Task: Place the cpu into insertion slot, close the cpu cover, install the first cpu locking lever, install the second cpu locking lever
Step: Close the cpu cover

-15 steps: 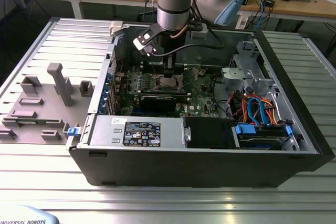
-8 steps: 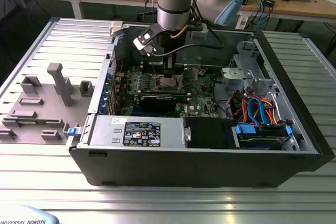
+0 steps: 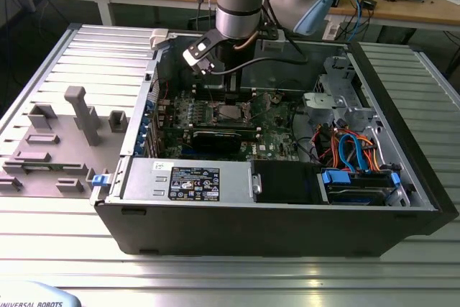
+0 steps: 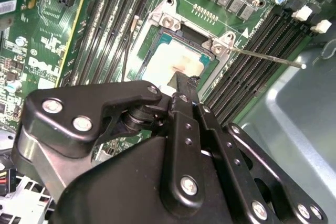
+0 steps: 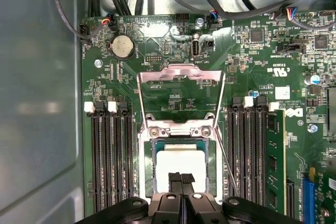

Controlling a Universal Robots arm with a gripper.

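My black two-fingered pincer (image 5: 181, 177) hangs low over the green circuit board, its fingers drawn together with barely a slit between them and nothing held. Right under the tips lies the cpu (image 5: 181, 162), a small flat square chip with a pale silvery top. It sits flat inside the insertion slot (image 5: 147, 171), the square socket with a silver metal rim. I cannot tell whether my tips touch the chip.

The cpu cover (image 5: 181, 72), a silver metal frame plate with a large square cut-out, is swung open on its hinge, away from the socket, and the board shows through its cut-out. In the second wrist view a thin silver lever rod (image 4: 268, 57) sticks out from the socket's corner across the long black memory slots (image 4: 257, 51).

In the exterior view the socket sits in the upper middle of the frame, inside the open black computer case (image 3: 251, 231), which lies on a ribbed silver metal surface (image 3: 215, 271). Grey fixture blocks (image 3: 80, 113) stand at the exterior view's left.
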